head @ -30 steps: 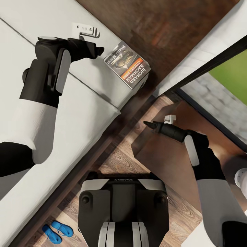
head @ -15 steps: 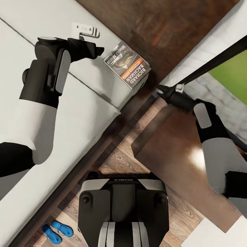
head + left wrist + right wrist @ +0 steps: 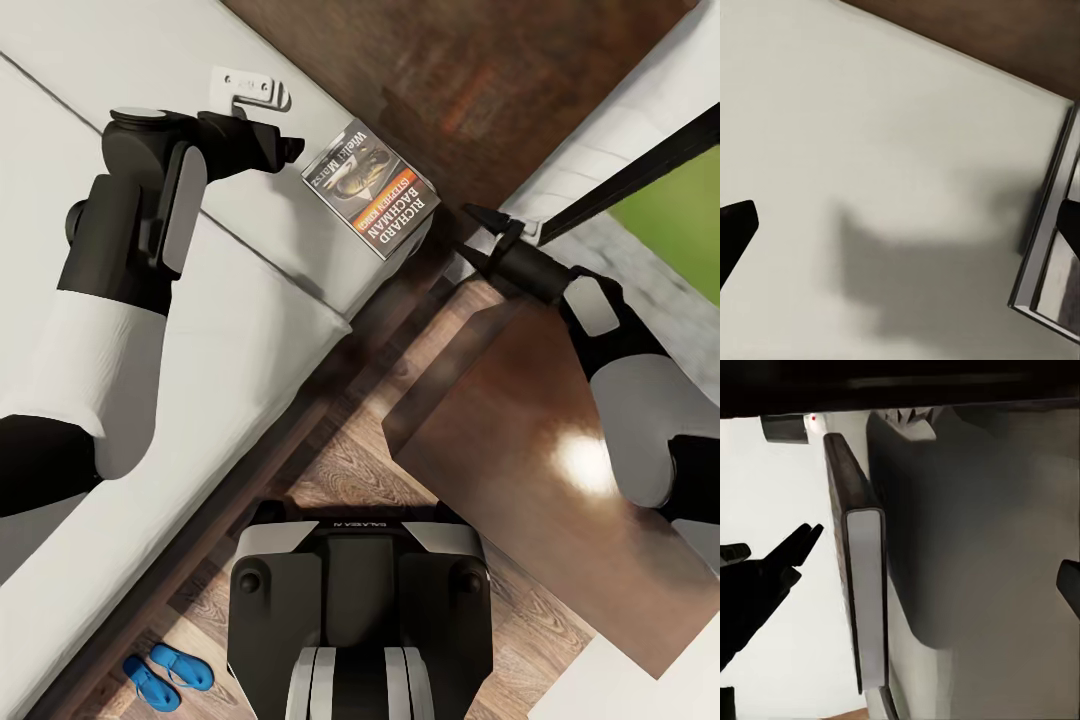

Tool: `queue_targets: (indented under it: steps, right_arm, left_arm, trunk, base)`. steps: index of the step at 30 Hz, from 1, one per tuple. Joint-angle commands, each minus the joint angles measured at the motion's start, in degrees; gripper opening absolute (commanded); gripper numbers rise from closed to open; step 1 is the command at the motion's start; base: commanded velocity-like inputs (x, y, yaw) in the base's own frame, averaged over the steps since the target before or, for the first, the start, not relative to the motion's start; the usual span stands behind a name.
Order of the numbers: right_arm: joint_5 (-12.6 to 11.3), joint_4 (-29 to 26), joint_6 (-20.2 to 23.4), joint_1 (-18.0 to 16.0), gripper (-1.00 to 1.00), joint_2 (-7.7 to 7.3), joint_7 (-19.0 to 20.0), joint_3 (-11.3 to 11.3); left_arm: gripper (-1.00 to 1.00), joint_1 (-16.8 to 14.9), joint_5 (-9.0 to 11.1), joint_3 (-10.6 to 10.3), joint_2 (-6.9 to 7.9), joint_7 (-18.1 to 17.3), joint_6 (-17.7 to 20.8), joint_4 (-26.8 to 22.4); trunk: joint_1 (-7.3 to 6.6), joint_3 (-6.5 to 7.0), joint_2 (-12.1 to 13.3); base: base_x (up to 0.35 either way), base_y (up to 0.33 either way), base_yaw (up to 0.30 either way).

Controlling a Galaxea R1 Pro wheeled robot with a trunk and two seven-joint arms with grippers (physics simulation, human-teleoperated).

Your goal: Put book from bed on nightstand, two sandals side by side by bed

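Book (image 3: 371, 188) lay at 9 o'clock of my right gripper (image 3: 478, 232), jaws apart, the nearer arm; left gripper (image 3: 262, 120) apart too.

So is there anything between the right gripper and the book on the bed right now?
Nothing visible. The right gripper sits just off the bed's corner, with open space between it and the book. Its fingers look spread.
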Motion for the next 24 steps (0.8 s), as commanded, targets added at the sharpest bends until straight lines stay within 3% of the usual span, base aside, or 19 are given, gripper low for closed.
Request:
queue_targets:
  steps: [1,9,11,24]
  right_arm:
    - [-0.08,0.22,0.28,-0.2,1.0,0.15,2.13,-0.05]
    - [-0.03,-0.03,-1.36,-0.26,1.0,0.35,4.34,0.19]
    - [-0.01,-0.48,-5.0,-0.21,1.0,0.59,4.47,0.3]
    - [0.02,-0.56,-6.04,0.17,1.0,0.81,4.68,0.27]
  left_arm:
    - [1.0,0.0,0.22,0.02,-0.02,-0.09,0.29,-0.04]
    - [1.0,0.03,0.26,0.08,0.07,-0.9,0.3,-0.48]
    - [1.0,0.29,0.24,0.1,0.14,-1.0,0.29,-0.68]
    - [1.0,1.03,0.22,0.09,0.07,-1.02,0.2,-0.76]
  trunk:
    - [0.01,-0.02,-0.03]
    - [0.01,-0.02,-0.03]
    - [0.01,-0.02,-0.03]
    - [0.01,-0.02,-0.03]
  base:
    - [0.0,0.0,0.0]
    - [0.0,0.0,0.0]
    - [0.0,0.0,0.0]
    - [0.0,0.0,0.0]
